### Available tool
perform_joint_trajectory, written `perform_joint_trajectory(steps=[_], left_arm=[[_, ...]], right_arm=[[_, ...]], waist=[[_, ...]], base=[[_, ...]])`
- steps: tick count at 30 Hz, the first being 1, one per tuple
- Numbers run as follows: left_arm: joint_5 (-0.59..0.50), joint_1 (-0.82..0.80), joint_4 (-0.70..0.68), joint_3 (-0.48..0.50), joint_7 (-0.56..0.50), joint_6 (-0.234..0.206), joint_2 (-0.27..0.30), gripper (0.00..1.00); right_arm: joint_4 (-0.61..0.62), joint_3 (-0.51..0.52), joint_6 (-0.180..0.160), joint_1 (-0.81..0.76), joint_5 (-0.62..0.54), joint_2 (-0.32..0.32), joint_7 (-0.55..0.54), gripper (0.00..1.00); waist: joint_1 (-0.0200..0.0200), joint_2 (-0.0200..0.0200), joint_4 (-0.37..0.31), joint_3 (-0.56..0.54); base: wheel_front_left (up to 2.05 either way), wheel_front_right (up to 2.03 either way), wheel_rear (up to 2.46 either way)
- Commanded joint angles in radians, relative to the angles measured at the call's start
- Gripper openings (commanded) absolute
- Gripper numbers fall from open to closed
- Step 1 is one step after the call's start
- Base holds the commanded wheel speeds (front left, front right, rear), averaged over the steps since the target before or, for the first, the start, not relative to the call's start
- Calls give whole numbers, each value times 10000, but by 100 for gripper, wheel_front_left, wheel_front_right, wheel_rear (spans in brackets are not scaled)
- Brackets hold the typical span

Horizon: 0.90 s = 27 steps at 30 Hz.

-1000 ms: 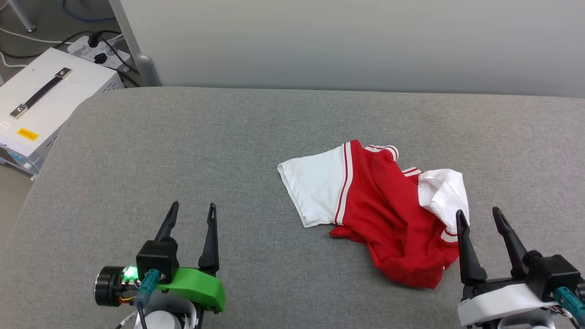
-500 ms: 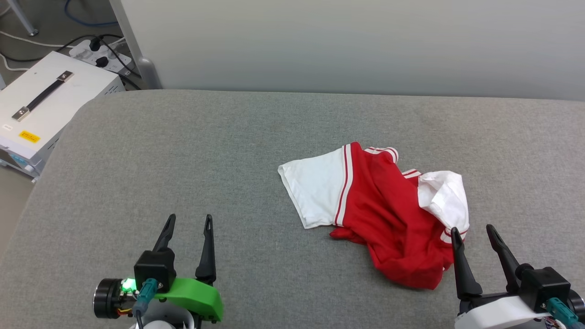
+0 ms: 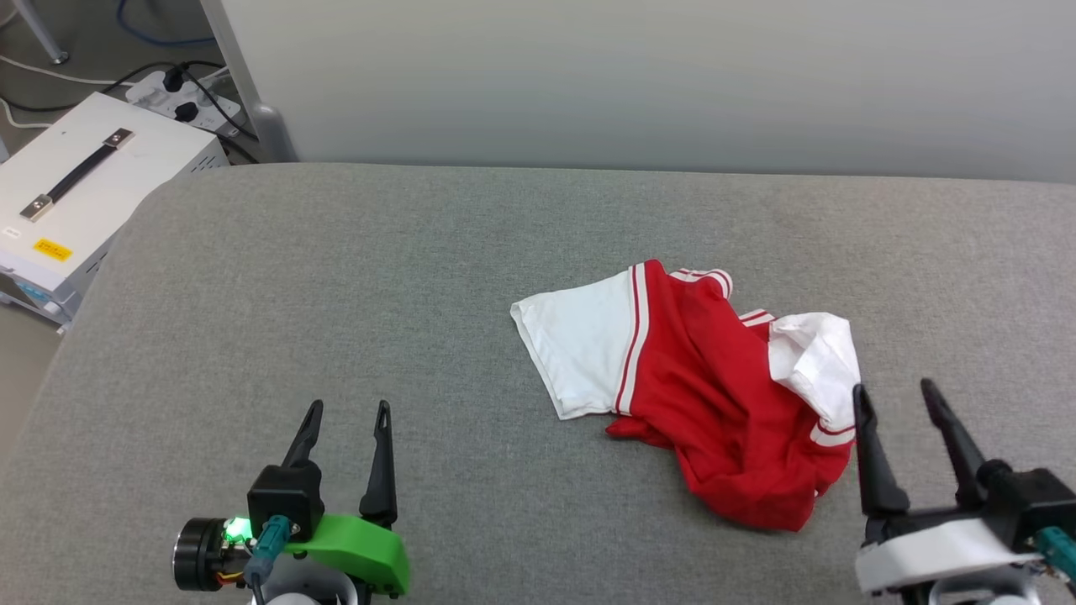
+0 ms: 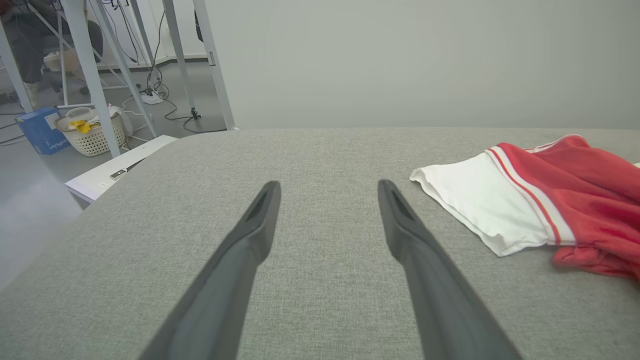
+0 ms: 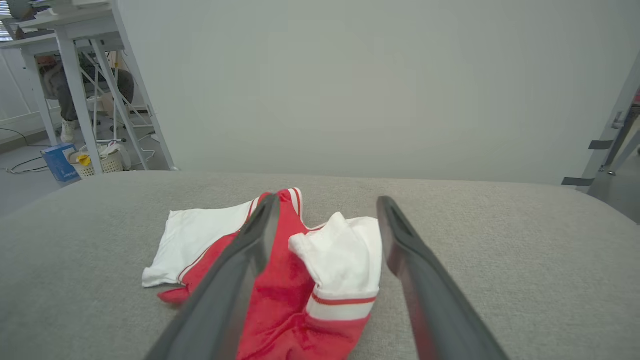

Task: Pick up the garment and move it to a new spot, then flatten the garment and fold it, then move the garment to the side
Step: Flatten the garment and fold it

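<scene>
The garment [image 3: 714, 395] lies crumpled on the grey padded table [image 3: 378, 277], right of centre: red body, one white sleeve spread to the left, the other bunched at the right. It shows at the right edge of the left wrist view as the garment [image 4: 540, 195], and in the right wrist view the garment [image 5: 305, 270] lies between and beyond my fingers. My right gripper [image 3: 894, 397] stands open at the garment's right edge, above its white sleeve. My left gripper [image 3: 349, 412] is open over bare table, well left of the garment, nothing between its fingers.
A white case with a black handle [image 3: 84, 181] sits on the floor off the table's far left corner, beside a power strip [image 3: 181, 97]. A pale wall [image 3: 639, 76] runs behind the table. A white basket [image 4: 90, 132] and desk legs stand on the floor to the left.
My right gripper dropped toward me half a second ago, then came forward and a little right, by the garment's right sleeve. My left gripper sank a little. The garment has not moved.
</scene>
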<state>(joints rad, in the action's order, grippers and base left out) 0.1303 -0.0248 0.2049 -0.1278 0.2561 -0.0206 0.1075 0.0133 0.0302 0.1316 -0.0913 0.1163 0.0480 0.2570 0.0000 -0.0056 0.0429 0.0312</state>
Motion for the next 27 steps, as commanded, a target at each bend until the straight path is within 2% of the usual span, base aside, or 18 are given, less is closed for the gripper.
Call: perform_joint_trajectory(steps=[1, 6, 11, 15, 18, 22, 27], left_arm=[[-142, 82, 5, 35, 57, 71, -92, 100], [-247, -56, 5, 114, 57, 143, -208, 100], [-321, -192, 32, 170, 57, 226, -306, 100], [-352, -230, 61, 245, 57, 277, -363, 100], [-366, -259, 47, 304, 57, 290, -401, 100], [-374, -362, 26, 315, 57, 327, -456, 100], [-363, -555, 2, 259, 57, 342, -513, 100]], right_arm=[[275, 162, -9, 448, -871, 22, 48, 100], [945, 499, -9, 1670, -1490, 171, 48, 100], [672, 267, -9, 2899, -1524, 1369, 48, 100], [-173, -221, -9, 3651, -1459, 2420, -82, 100], [-541, -722, -9, 4255, -1015, 3052, -925, 100], [-914, -1925, -9, 4857, 71, 4117, -2875, 100], [-951, -3625, -9, 5282, 2192, 5412, -5683, 100]], waist=[[0, 56, 6, 86], [0, 56, 13, 318], [0, 56, 59, 506], [0, 56, 61, 594], [0, 56, 45, 699], [0, 56, 85, 880], [0, 56, 178, 1215]], base=[[0, 0, 0], [0, 0, 0], [0, 0, 0], [0, 0, 0], [0, 0, 0], [0, 0, 0], [0, 0, 0]])
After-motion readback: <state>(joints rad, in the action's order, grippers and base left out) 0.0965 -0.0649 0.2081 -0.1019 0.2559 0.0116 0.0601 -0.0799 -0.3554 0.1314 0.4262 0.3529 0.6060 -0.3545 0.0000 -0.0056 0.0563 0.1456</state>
